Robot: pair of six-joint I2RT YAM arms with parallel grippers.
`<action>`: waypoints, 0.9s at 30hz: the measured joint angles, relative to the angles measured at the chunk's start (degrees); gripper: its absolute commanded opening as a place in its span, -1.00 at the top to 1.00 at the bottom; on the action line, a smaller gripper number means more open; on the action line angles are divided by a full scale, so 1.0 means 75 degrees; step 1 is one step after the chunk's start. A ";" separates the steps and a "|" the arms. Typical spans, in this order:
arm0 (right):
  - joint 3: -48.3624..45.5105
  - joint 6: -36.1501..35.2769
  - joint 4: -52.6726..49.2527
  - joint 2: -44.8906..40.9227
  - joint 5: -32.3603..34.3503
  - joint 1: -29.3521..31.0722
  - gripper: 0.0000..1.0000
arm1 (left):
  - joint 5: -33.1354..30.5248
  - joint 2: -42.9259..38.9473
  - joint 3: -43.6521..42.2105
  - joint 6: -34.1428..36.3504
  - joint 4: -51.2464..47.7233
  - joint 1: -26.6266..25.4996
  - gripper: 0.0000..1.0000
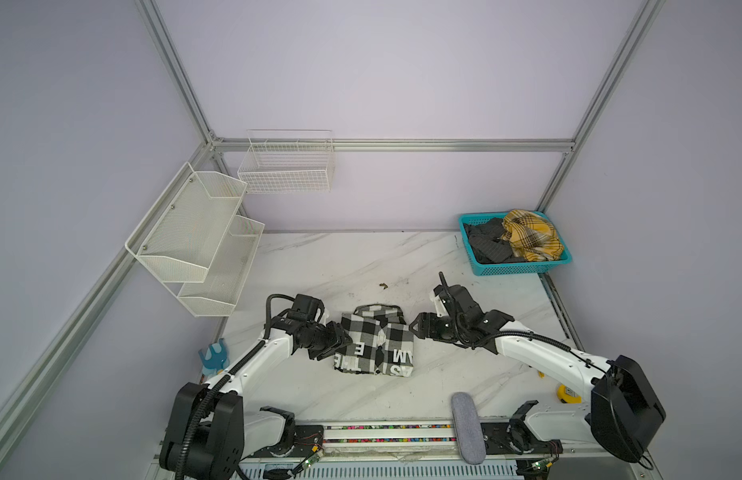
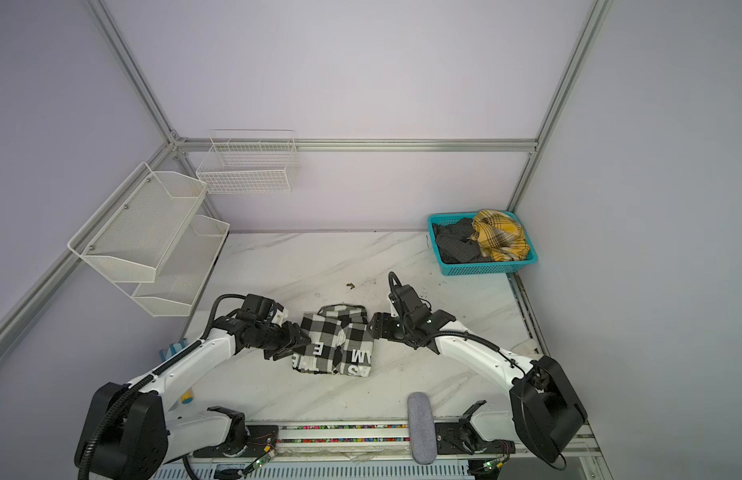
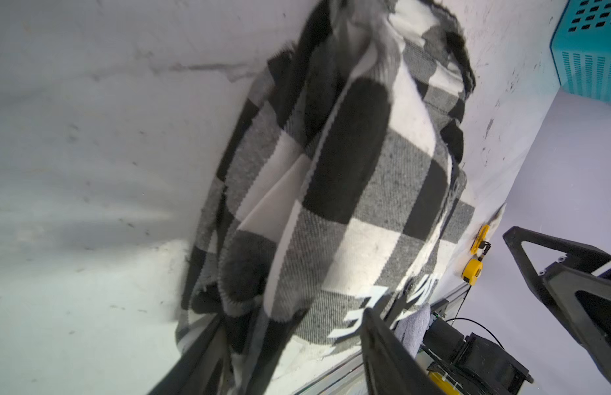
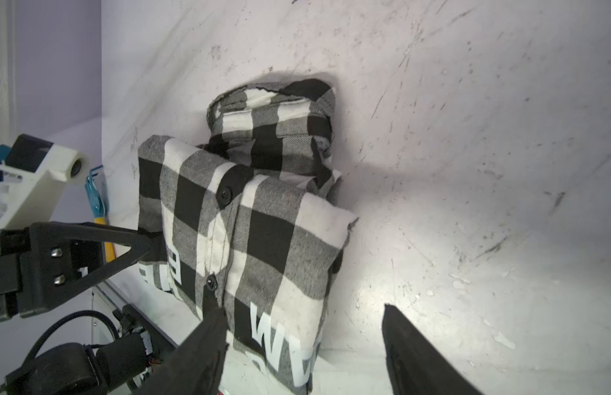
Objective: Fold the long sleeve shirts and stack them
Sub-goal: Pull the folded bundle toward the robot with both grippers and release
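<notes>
A white, grey-veined marble-look bench [image 1: 361, 266] carries a teal perforated basket [image 1: 523, 270] at its 2 o'clock corner. A crumpled yellow plaid shirt [image 1: 531, 235] and a dark grey shirt [image 1: 485, 243] are heaped inside. Near the bench's middle, toward 6 o'clock, the checked shirt [image 1: 375, 345] lies folded into a thick rectangle of coarse black-and-white weave. Its collar is at 12 o'clock and white block letters run along the 6 o'clock hem. The left end effector [image 1: 343, 343] stands released at the shirt's 9 o'clock edge, fingers straddling cloth. The right end effector [image 1: 415, 328] is released at 3 o'clock. Round black buttons [image 4: 224, 195] dot the placket.
</notes>
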 measured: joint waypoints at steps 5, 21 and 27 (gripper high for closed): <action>0.0542 -0.0463 0.0128 0.1271 -0.0458 -0.0463 -0.27 | -0.0484 0.0965 0.1209 0.0376 -0.0396 0.0233 -0.35; 0.0460 -0.0924 0.1078 0.2288 -0.1597 -0.0487 0.65 | 0.0029 0.3013 0.2087 0.0927 0.0475 0.0577 0.83; 0.0507 -0.0927 0.0985 0.1789 -0.1463 -0.0484 1.00 | 0.0140 0.2894 0.2180 0.0839 0.0618 0.0577 1.00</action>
